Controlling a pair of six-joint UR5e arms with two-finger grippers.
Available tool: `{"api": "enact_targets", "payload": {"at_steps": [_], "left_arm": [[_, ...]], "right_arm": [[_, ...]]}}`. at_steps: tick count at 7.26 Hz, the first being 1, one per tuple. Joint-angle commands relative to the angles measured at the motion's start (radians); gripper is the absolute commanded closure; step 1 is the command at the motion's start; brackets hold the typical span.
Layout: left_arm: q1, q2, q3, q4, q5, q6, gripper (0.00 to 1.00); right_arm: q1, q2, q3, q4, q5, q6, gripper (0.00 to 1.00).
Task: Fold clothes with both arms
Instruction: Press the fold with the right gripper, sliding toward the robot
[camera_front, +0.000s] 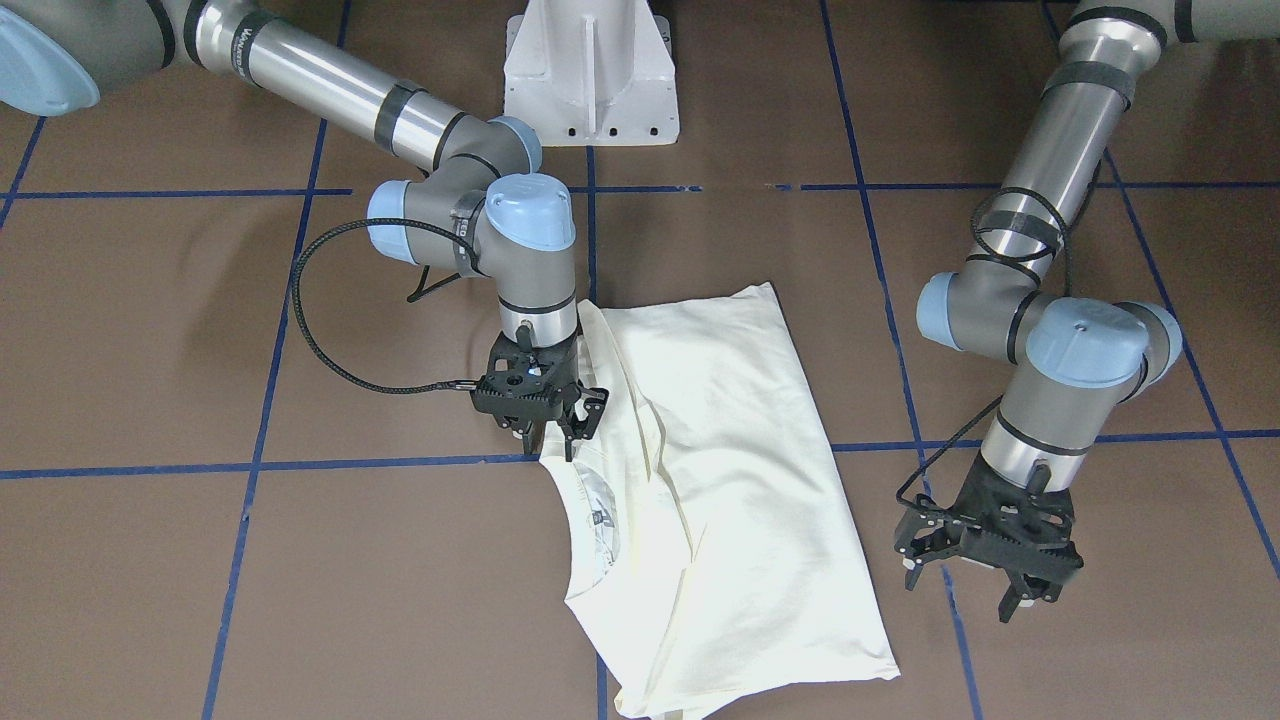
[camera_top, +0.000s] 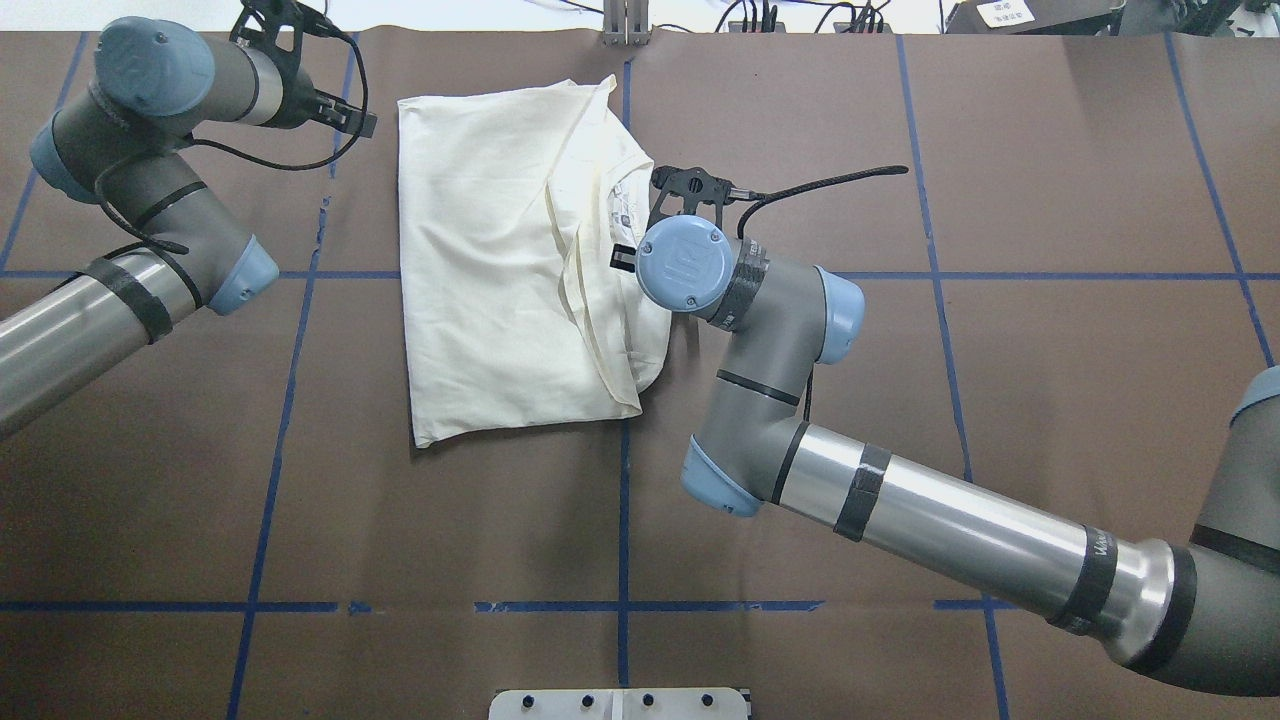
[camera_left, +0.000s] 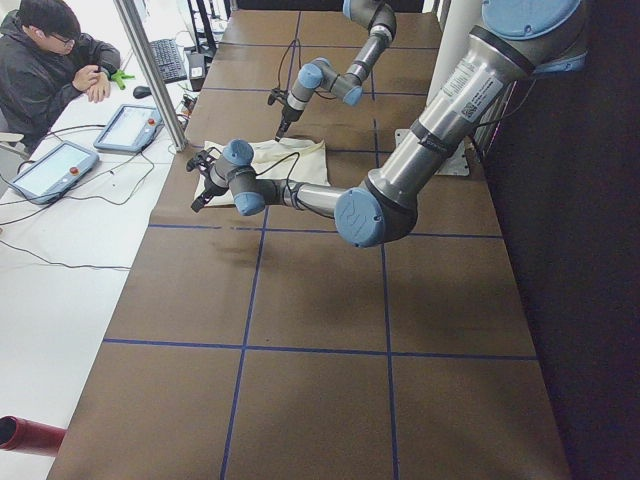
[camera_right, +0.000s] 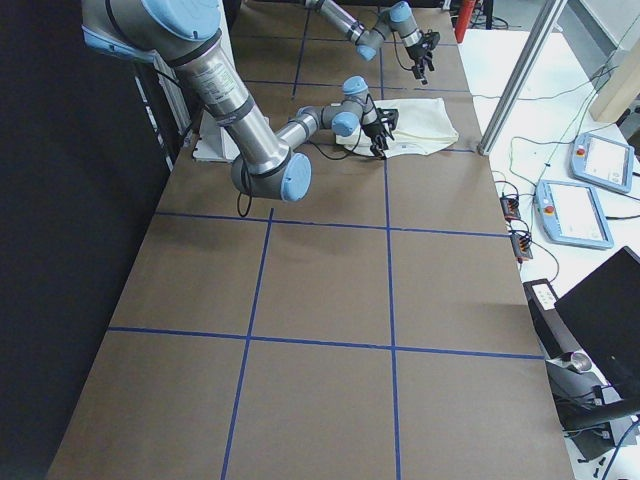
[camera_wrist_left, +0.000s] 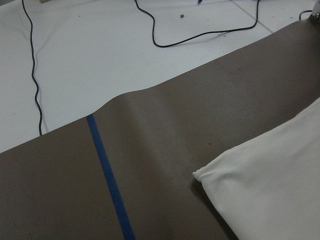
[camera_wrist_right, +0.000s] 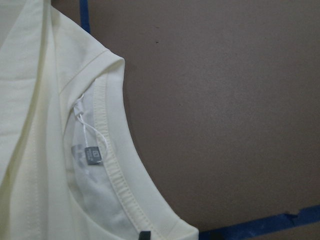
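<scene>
Reaching down, the right claw (camera_front: 548, 438) sits at the shirt (camera_front: 730, 480) collar, its grip unclear; the left claw (camera_front: 960, 596) hovers, fingers apart, above the worktop (camera_front: 150, 350).

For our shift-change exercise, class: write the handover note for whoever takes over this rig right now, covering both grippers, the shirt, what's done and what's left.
Left gripper: open, hovering over bare table beside the shirt, holding nothing.
Right gripper: down at the shirt's collar edge; cannot tell whether it grips the cloth.
Done: shirt lies flat with one side folded over the middle.
Left: probably fold it across and tidy the edges.
</scene>
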Motion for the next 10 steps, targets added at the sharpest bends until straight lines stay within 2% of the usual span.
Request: {"api": "enact_targets", "payload": {"at_steps": [1, 2, 4, 5, 7, 8, 10], "left_arm": [[0.000, 0.000, 0.000, 0.000, 0.000, 0.000, 0.00], [0.000, 0.000, 0.000, 0.000, -0.001, 0.000, 0.00], [0.000, 0.000, -0.002, 0.000, -0.001, -0.002, 0.00], [0.000, 0.000, -0.002, 0.000, 0.000, -0.002, 0.00], [0.002, 0.000, -0.002, -0.002, 0.000, -0.003, 0.00], [0.002, 0.000, -0.002, -0.002, 0.000, -0.003, 0.00], [0.000, 0.000, -0.006, -0.002, 0.000, -0.005, 0.00]], "right_arm": [[-0.002, 0.000, 0.000, 0.000, -0.001, 0.000, 0.92], [-0.008, -0.003, 0.000, -0.003, -0.002, -0.002, 1.00], [-0.008, -0.004, 0.024, -0.001, 0.005, -0.008, 1.00], [-0.007, -0.059, 0.102, -0.009, 0.007, -0.009, 1.00], [-0.019, -0.259, 0.324, -0.009, -0.004, -0.008, 1.00], [-0.053, -0.323, 0.383, -0.005, -0.040, -0.008, 1.00], [-0.059, -0.389, 0.415, 0.002, -0.048, -0.009, 1.00]]}}
